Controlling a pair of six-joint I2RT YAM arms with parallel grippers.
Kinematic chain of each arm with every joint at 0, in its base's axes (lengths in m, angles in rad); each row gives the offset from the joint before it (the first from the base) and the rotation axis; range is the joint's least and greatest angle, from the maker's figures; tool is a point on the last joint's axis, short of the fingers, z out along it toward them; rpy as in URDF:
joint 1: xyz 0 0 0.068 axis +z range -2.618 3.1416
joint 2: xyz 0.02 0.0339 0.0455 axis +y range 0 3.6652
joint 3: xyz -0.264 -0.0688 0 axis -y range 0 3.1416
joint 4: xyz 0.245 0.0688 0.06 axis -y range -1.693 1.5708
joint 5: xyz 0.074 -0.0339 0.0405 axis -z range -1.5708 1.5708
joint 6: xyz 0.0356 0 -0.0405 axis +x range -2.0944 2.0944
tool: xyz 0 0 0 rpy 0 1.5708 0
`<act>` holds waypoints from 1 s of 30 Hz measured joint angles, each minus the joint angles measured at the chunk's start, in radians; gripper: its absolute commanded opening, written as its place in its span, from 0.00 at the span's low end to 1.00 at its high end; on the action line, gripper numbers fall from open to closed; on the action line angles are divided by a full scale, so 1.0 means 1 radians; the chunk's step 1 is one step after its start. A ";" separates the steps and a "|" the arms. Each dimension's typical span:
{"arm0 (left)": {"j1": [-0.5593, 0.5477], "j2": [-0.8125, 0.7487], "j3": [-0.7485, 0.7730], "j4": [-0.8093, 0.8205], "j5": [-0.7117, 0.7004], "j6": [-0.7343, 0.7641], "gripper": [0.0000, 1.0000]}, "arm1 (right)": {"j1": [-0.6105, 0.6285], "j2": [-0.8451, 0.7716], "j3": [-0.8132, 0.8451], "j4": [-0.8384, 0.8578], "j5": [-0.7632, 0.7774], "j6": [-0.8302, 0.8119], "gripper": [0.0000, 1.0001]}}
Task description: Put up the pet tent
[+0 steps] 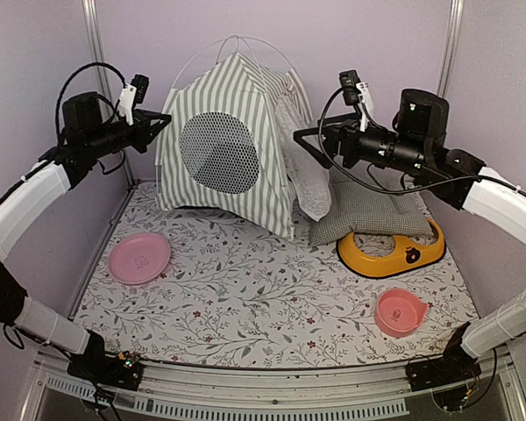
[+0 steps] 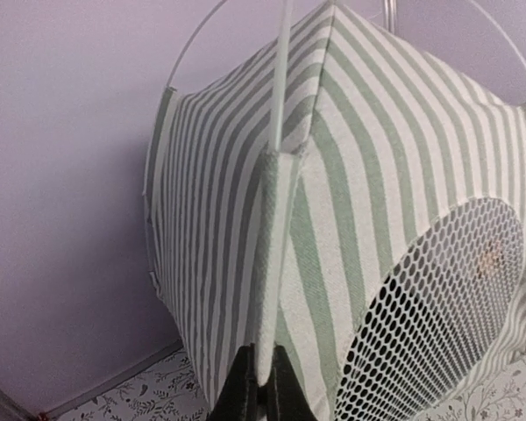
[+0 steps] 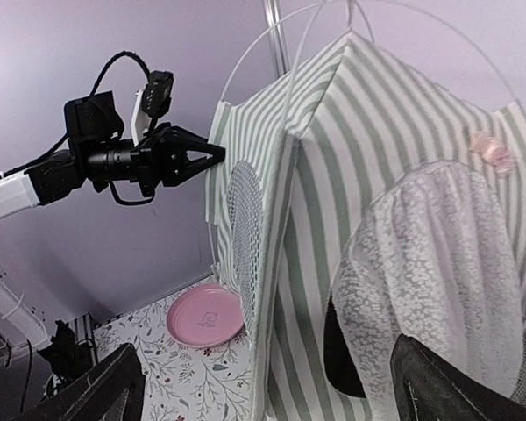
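Observation:
The pet tent [image 1: 237, 149] stands upright at the back of the floral mat, striped grey-green and white, with a round mesh window [image 1: 219, 153] facing me and thin white poles [image 1: 237, 39] arching over its top. My left gripper [image 1: 162, 123] is at the tent's upper left corner. In the left wrist view this gripper [image 2: 265, 390] is shut on a vertical seam of the tent [image 2: 359, 175]. My right gripper [image 1: 302, 145] hovers open by the tent's right side. In its own view the right gripper [image 3: 272, 395] has its fingers spread wide before the lace door curtain [image 3: 430, 281], holding nothing.
A green-checked cushion [image 1: 368, 215] lies right of the tent, with a yellow-orange feeder [image 1: 390, 254] in front of it. A pink bowl [image 1: 400, 311] sits near the front right and a pink plate [image 1: 140, 258] at the left. Purple walls close in the back and sides.

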 measured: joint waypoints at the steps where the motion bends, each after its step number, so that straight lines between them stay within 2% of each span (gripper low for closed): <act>1: 0.023 0.010 0.006 0.012 0.052 0.016 0.00 | -0.015 -0.023 -0.010 0.000 0.011 -0.002 0.99; 5: 0.114 0.063 0.012 0.055 0.257 0.053 0.00 | -0.096 -0.101 -0.060 0.014 0.053 0.002 0.99; 6: 0.136 0.080 0.012 0.062 0.291 0.061 0.14 | -0.119 -0.116 -0.082 0.023 0.061 0.004 0.99; 7: 0.154 0.097 0.012 0.069 0.314 0.069 0.38 | -0.140 -0.128 -0.104 0.029 0.069 0.010 0.99; 8: 0.169 0.114 0.014 0.071 0.326 0.075 0.57 | -0.159 -0.132 -0.124 0.036 0.074 0.018 0.99; 9: 0.180 0.130 0.017 0.079 0.327 0.079 0.69 | -0.170 -0.132 -0.139 0.040 0.079 0.024 0.99; 11: 0.199 0.156 0.021 0.099 0.296 0.064 0.79 | -0.187 -0.123 -0.169 0.043 0.090 0.033 0.99; 13: 0.210 0.168 0.021 0.117 0.233 0.033 0.82 | -0.192 -0.101 -0.184 0.043 0.094 0.045 0.99; 17: 0.210 0.153 0.004 0.161 0.072 -0.039 0.81 | -0.190 -0.060 -0.216 0.047 0.093 0.063 0.99; 21: 0.149 0.057 -0.100 0.171 -0.121 -0.121 0.79 | -0.190 -0.019 -0.221 0.048 0.094 0.074 0.99; 26: -0.102 -0.109 -0.276 0.164 -0.374 -0.241 0.77 | -0.190 0.019 -0.221 0.055 0.093 0.076 0.99; 30: -0.308 -0.185 -0.353 0.132 -0.590 -0.360 0.78 | -0.190 0.038 -0.221 0.059 0.085 0.076 0.99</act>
